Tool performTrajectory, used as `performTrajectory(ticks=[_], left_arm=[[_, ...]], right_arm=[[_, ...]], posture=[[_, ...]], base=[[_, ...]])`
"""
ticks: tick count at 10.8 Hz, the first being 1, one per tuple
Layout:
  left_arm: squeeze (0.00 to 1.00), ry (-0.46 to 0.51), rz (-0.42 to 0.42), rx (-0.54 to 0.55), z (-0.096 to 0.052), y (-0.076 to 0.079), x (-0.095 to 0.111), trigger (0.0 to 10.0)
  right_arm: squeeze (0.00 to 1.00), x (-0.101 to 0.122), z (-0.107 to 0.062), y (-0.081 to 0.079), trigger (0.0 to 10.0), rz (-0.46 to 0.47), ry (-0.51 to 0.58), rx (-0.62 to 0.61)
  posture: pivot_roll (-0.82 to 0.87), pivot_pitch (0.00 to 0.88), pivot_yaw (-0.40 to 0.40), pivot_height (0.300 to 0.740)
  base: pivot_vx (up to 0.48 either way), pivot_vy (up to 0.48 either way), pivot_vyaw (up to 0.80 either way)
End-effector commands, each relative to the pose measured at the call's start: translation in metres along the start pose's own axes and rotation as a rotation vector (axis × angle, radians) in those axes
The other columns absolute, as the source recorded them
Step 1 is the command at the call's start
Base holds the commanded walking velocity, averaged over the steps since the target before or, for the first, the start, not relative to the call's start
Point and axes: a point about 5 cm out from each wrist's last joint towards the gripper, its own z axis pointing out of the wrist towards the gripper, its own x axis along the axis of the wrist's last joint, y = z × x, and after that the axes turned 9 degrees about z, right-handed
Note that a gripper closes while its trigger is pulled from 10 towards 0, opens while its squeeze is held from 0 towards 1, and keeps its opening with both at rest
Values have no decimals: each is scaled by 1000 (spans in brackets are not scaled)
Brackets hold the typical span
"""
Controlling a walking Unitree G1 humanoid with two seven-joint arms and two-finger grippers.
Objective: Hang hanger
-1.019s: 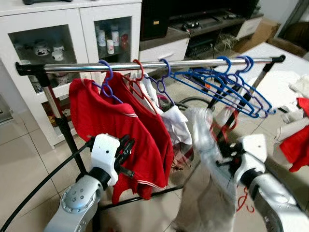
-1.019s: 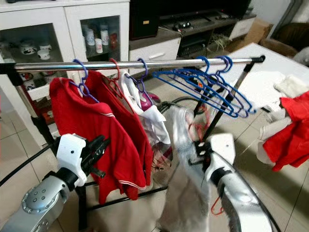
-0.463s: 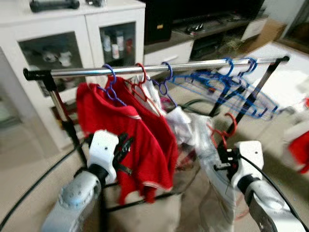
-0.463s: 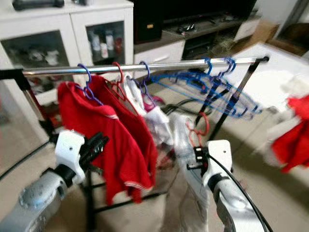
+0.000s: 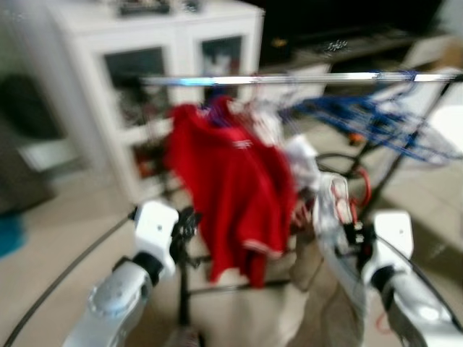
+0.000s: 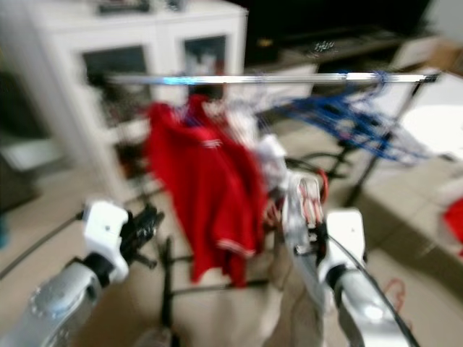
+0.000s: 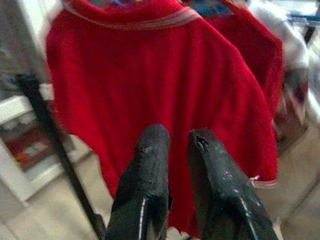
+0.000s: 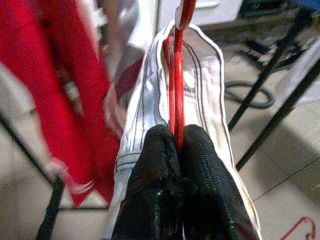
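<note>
My right gripper (image 8: 177, 132) is shut on the neck of a red hanger (image 8: 176, 75) that carries a white garment (image 8: 200, 85). It holds it low in front of the clothes rack, below the chrome rail (image 5: 289, 78). A red shirt (image 5: 231, 188) hangs from the rail's left part. Several empty blue hangers (image 5: 376, 123) hang on its right part. My left gripper (image 7: 177, 137) is slightly open, holds nothing and points at the red shirt from close by. The eye views are blurred.
A white glass-door cabinet (image 5: 166, 65) stands behind the rack. The rack's black legs (image 8: 270, 110) slant down to the tiled floor. Another red hanger (image 8: 300, 227) lies on the floor. A dark TV stand (image 6: 347, 36) is at the back right.
The whole picture has swung and blurred, so the camera moved; the rack now sits further right in view. My right gripper still holds the red hanger with its garment.
</note>
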Motion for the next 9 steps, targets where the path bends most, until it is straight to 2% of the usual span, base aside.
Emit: performTrajectory(ticks=[1,6,7,9], left_arm=[[0,19,8,21,0,-2,6,10000],[0,-3,-20,40,-7,3,0,10000],[0,-4,-24,41,-7,4,0,10000],[0,-10,-32,57,-8,4,-2,10000]], right_arm=[[0,16,1,-1,10000,-20,63,8],[0,11,-2,13,10000,-46,13,-62],[0,13,-2,12,10000,-57,14,-45],[0,14,2,8,10000,-140,-12,28]], posture=[[54,42,-66,740],[41,57,-84,740],[40,58,-86,740],[45,58,-99,740]], base=[[0,-274,0],[0,-366,0],[0,-368,0],[0,-368,203]])
